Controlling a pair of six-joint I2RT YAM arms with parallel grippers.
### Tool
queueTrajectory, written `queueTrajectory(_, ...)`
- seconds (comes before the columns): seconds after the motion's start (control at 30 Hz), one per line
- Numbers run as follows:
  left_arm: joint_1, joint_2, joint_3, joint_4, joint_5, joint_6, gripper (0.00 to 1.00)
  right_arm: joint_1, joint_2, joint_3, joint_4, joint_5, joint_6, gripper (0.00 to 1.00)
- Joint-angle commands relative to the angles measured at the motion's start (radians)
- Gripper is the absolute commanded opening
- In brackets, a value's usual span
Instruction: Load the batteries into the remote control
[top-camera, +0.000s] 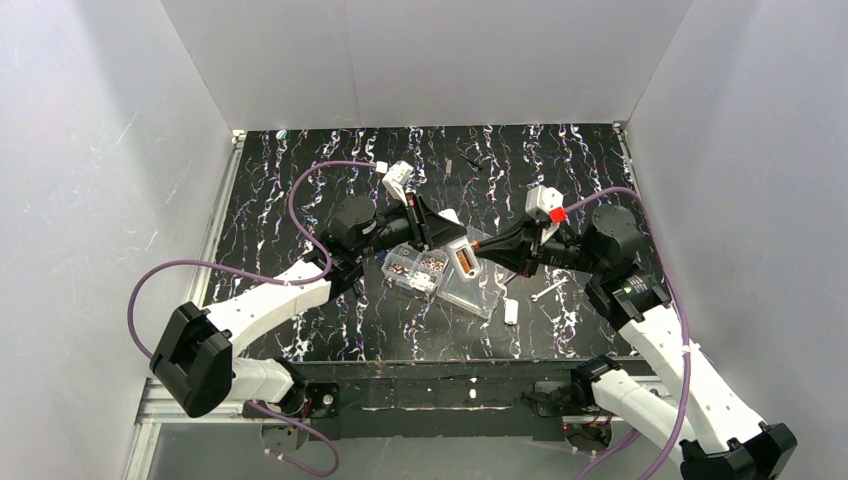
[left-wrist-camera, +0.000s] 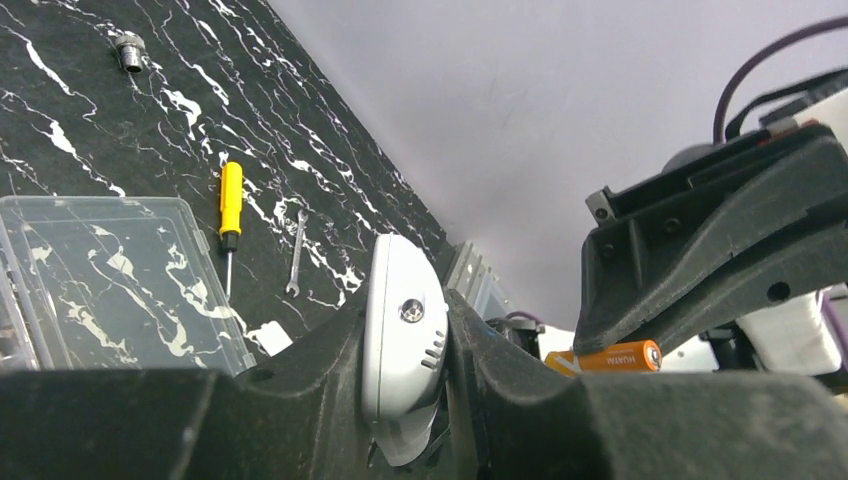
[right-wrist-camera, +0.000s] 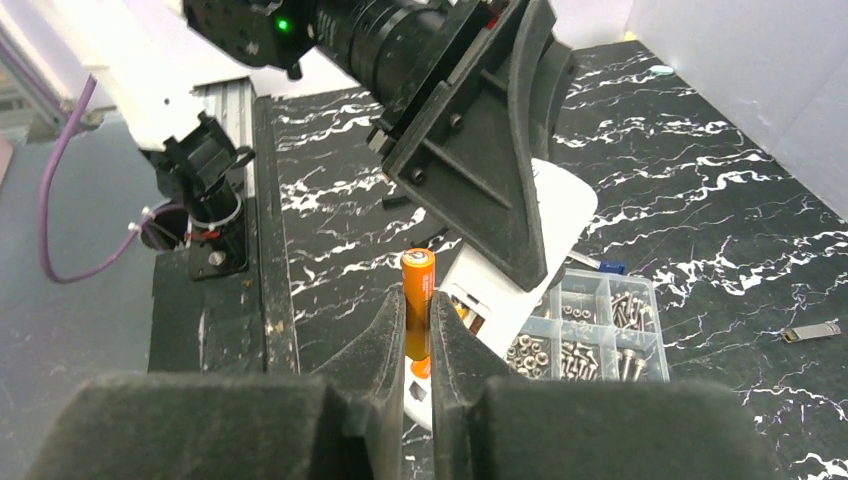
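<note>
My left gripper (left-wrist-camera: 405, 335) is shut on the white remote control (left-wrist-camera: 400, 320) and holds it edge-on above the table. In the top view this gripper (top-camera: 443, 238) holds the remote (top-camera: 466, 262) over the clear box, its recess facing the right gripper (top-camera: 492, 250). My right gripper (right-wrist-camera: 418, 325) is shut on an orange battery (right-wrist-camera: 418, 300), upright between its fingers, right at the remote (right-wrist-camera: 520, 265). The battery also shows in the left wrist view (left-wrist-camera: 612, 357). Something orange shows low in the recess (right-wrist-camera: 421, 366); I cannot tell what it is.
A clear compartmented screw box (right-wrist-camera: 590, 330) lies under the grippers, its open lid (left-wrist-camera: 110, 270) beside it. A yellow-handled screwdriver (left-wrist-camera: 230, 205), a small wrench (left-wrist-camera: 297, 255), a small white plastic piece (top-camera: 511, 311) and a metal nut (left-wrist-camera: 128, 50) lie on the black marbled table.
</note>
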Motion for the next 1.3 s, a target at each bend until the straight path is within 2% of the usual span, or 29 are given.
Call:
queueTrajectory(0.0,0.0,-0.013,0.043,0.109,-0.025,-0.096,0.0,0.035,0.012,-0.011,0.133,0.137,0.072,0.01)
queueTrajectory(0.17,-0.002,-0.007,0.038,0.112,-0.038,-0.149,0.0,0.049,0.053,-0.009,0.114,0.232,0.096,0.01)
queueTrajectory(0.37,-0.001,0.015,0.025,0.153,-0.051,-0.201,0.0,0.053,0.069,-0.015,0.103,0.248,0.091,0.01)
queueTrajectory(0.83,-0.001,0.012,0.0,0.169,-0.092,-0.19,0.0,0.054,0.071,-0.03,0.068,0.226,0.104,0.01)
queueTrajectory(1.27,-0.001,0.027,-0.007,0.204,-0.109,-0.218,0.0,0.054,0.083,-0.096,0.052,0.275,0.071,0.01)
